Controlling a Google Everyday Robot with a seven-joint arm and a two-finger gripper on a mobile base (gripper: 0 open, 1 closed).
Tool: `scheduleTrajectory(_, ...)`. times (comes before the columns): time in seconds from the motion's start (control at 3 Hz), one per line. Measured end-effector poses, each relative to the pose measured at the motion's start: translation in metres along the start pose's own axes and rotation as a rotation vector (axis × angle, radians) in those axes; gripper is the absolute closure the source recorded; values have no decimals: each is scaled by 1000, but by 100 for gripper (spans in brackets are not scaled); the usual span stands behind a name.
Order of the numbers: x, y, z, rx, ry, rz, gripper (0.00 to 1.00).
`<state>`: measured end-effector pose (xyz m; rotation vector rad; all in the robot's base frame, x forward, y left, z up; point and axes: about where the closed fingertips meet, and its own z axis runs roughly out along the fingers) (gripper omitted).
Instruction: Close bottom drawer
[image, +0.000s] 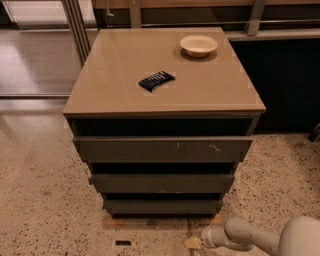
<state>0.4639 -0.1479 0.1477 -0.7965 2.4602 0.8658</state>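
Observation:
The bottom drawer (162, 205) is the lowest and narrowest of three dark grey-brown fronts on the cabinet; its plain front sits a little behind the middle drawer (161, 183) and the scratched top drawer (162, 149). A dark gap shows above it. My gripper (192, 243) is at the end of the white arm (235, 236), low over the floor, in front of the right part of the bottom drawer, not touching it.
The beige cabinet top (120, 65) holds a white bowl (198, 45) and a black packet (156, 80). A small dark object (122, 243) lies on the speckled floor. A metal post (75, 25) stands back left, a dark counter back right.

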Motion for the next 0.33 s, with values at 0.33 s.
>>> scheduleTrajectory(0.33, 0, 0, 0, 0, 0, 0, 0)
